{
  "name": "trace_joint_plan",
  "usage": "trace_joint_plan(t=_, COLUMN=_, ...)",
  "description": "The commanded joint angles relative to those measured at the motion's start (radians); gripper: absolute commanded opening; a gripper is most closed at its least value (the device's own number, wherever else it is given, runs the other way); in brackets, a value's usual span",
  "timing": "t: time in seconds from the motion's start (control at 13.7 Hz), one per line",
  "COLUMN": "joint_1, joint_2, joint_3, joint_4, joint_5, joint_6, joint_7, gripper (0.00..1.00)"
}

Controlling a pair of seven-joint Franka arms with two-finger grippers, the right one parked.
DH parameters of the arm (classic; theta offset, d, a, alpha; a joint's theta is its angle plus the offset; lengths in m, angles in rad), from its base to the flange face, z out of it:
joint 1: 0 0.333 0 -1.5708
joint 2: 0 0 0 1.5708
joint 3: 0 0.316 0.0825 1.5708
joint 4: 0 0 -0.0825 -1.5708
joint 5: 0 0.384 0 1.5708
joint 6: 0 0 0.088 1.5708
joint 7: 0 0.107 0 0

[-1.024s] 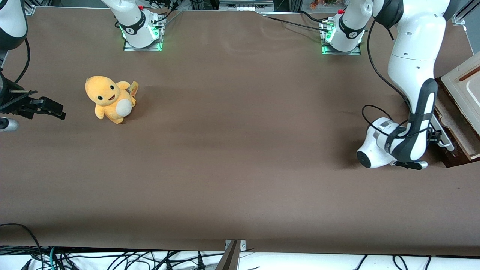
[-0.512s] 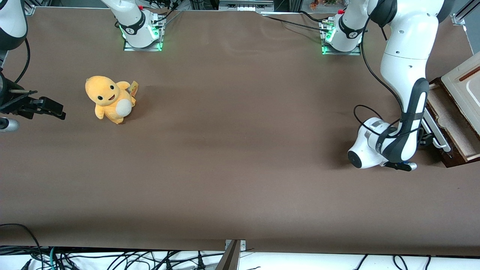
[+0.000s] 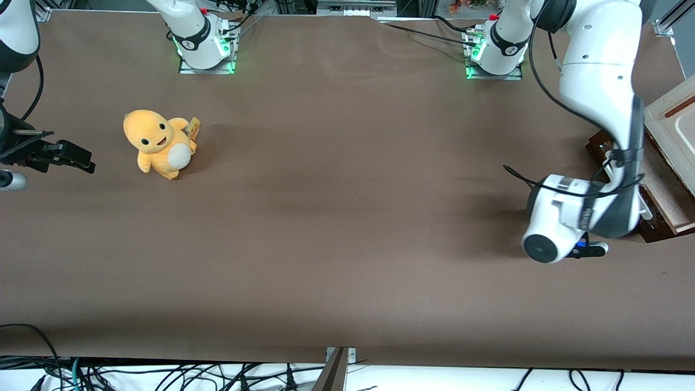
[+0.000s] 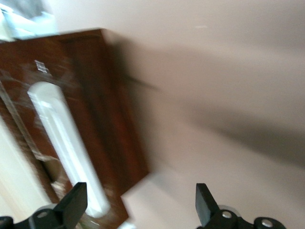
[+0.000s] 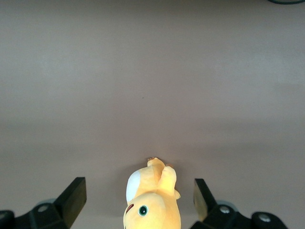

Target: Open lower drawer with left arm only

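The lower drawer [image 3: 598, 145] stands pulled out at the working arm's end of the table, its pale beige inside [image 3: 665, 182] showing. The left arm [image 3: 597, 70] bends down in front of it, and its wrist [image 3: 564, 217] hides the gripper in the front view. In the left wrist view the gripper [image 4: 140, 210] is open and empty. It hangs over the corner of the dark brown drawer front [image 4: 105, 105] and the bare table. One fingertip [image 4: 75, 202] is beside the end of the white bar handle [image 4: 66, 148], not around it.
The cream panel with the reddish-brown slot [image 3: 670, 117] lies above the drawer. A yellow plush toy [image 3: 157, 142] sits toward the parked arm's end of the brown table [image 3: 347, 217] and shows in the right wrist view [image 5: 152, 200].
The drawer stayed where it was, and the left gripper opened. The left wrist then swung level toward the front camera.
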Motion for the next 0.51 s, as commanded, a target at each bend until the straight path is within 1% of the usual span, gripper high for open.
trace_joint_plan(t=0.0, joint_1=0.028, joint_2=-0.076, joint_3=0.008, joint_4=0.093, joint_5=-0.308, joint_6=-0.004, joint_7=0.021, gripper=1.00)
trace_joint_plan(t=0.15, joint_1=0.096, joint_2=-0.148, joint_3=-0.001, joint_4=0.113, joint_5=-0.500, joint_6=0.005, joint_7=0.032, gripper=1.00)
trace_joint_plan(t=0.22, joint_1=0.115, joint_2=-0.174, joint_3=-0.001, joint_4=0.113, joint_5=-0.569, joint_6=0.006, joint_7=0.034, gripper=1.00)
trace_joint_plan(t=0.29, joint_1=0.120, joint_2=-0.203, joint_3=0.001, joint_4=0.113, joint_5=-0.596, joint_6=0.008, joint_7=0.044, gripper=1.00)
trace_joint_plan(t=0.44, joint_1=0.121, joint_2=-0.243, joint_3=0.001, joint_4=0.113, joint_5=-0.598, joint_6=0.003, joint_7=0.137, gripper=1.00)
